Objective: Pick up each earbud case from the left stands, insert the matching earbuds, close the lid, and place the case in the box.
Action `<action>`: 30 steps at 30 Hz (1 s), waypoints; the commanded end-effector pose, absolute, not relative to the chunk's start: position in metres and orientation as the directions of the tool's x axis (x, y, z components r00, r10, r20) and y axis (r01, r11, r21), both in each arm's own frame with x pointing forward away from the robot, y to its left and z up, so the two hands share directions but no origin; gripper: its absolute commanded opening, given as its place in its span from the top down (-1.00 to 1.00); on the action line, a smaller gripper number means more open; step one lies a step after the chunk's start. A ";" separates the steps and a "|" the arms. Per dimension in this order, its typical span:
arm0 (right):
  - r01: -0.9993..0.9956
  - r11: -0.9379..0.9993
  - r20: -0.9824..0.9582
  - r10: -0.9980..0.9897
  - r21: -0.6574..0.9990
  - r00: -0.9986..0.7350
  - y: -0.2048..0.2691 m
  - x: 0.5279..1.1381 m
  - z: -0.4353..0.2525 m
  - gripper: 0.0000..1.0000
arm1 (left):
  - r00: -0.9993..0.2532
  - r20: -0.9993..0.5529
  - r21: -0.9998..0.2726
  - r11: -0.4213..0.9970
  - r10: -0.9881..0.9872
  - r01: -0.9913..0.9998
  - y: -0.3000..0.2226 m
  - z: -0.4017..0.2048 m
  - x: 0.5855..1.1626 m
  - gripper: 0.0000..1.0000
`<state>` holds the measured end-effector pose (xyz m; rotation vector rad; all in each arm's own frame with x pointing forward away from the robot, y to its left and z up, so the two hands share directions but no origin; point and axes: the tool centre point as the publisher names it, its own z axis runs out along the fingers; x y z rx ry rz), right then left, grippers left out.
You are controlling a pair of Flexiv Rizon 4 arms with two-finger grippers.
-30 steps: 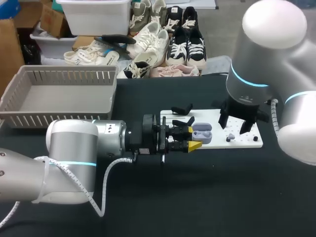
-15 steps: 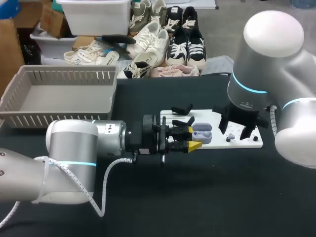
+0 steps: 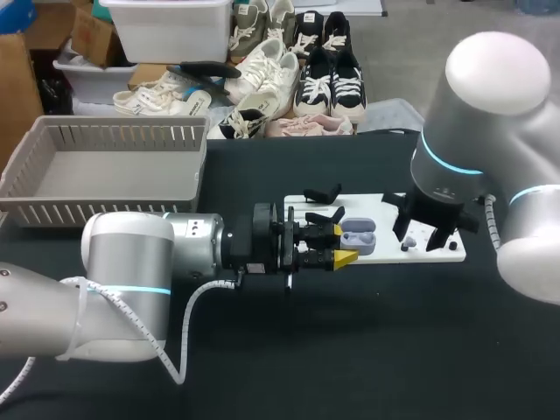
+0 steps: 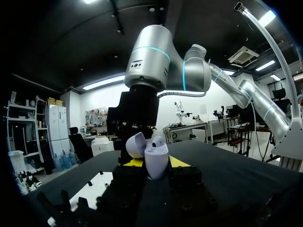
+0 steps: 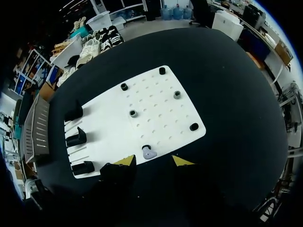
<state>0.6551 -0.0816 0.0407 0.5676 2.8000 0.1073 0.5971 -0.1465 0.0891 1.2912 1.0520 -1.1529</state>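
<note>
Since a second ago our right hand [image 3: 426,229] has slid right over the board [image 5: 161,104]; it stands open, the earbud [image 5: 149,153] just ahead, between its tips. Our left hand [image 3: 337,246] grips the open case [image 4: 152,152] to the left, above the board's near edge.

lavender earbud case [image 4: 155,160], lid open, upright in the left gripper [image 4: 156,163]; matching earbud [image 5: 149,153] lies on white pegboard [image 5: 113,127].

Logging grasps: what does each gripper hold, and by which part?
Left gripper clamps the open lilac earbud case by its base; right gripper holds nothing.
</note>
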 end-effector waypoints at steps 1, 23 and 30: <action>0.366 0.921 -0.261 0.390 0.135 -0.883 -0.081 0.654 0.035 0.12 | 0.147 -0.989 0.149 -0.044 -0.033 0.988 -0.147 0.089 0.595 1.00; 0.351 0.923 -0.249 0.380 0.156 -0.891 -0.079 0.663 0.026 0.29 | 0.147 -0.989 0.149 -0.044 -0.033 0.988 -0.147 0.089 0.595 1.00; 0.351 0.922 -0.247 0.383 0.163 -0.890 -0.080 0.665 0.024 0.32 | 0.147 -0.989 0.149 -0.044 -0.033 0.988 -0.147 0.089 0.595 1.00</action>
